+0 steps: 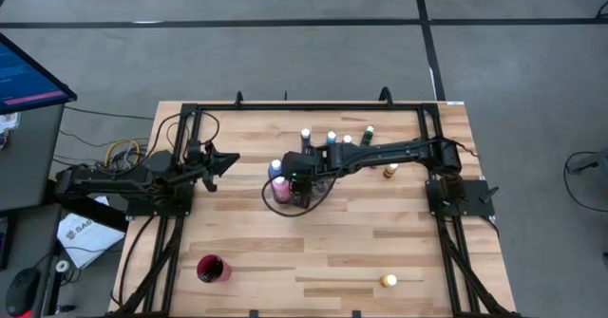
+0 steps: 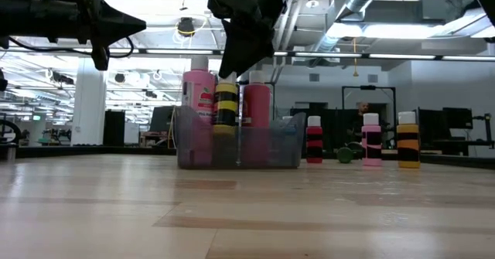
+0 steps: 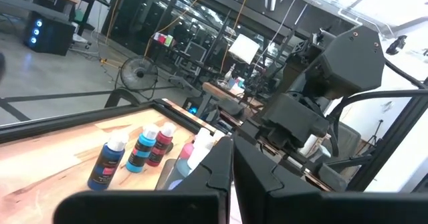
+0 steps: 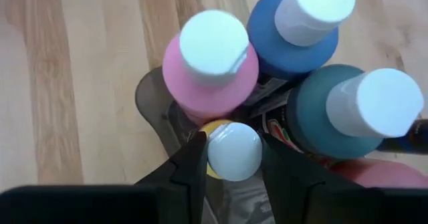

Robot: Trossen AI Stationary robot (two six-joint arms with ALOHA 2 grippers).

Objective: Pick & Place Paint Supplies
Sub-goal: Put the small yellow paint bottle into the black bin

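Note:
A clear bin (image 1: 281,193) stands mid-table with several paint bottles in it: pink (image 4: 210,63), blue (image 4: 294,30), teal (image 4: 348,110). My right gripper (image 4: 234,162) reaches down into the bin from the right and is shut on a yellow bottle (image 2: 225,104) with a black label. More bottles stand on the table behind the bin (image 1: 331,138), one stands farther right (image 1: 390,171) and one near the front edge (image 1: 389,281). My left gripper (image 1: 226,161) hovers shut at the table's left, holding nothing. No paintbrush shows. My right gripper pinches the yellow bottle's pale round cap (image 4: 234,150) between its two fingers (image 4: 190,167), one on each side. The fingers come from above, slanting down from the table's right. The bottle hangs upright, its lower part inside the bin (image 2: 238,147); whether it rests on the bin's floor, I cannot tell.
A red cup (image 1: 213,269) stands near the front left corner. Black frame rails (image 1: 180,119) run along the table's left, right and far edges. Bare wood lies between the bin and the front edge.

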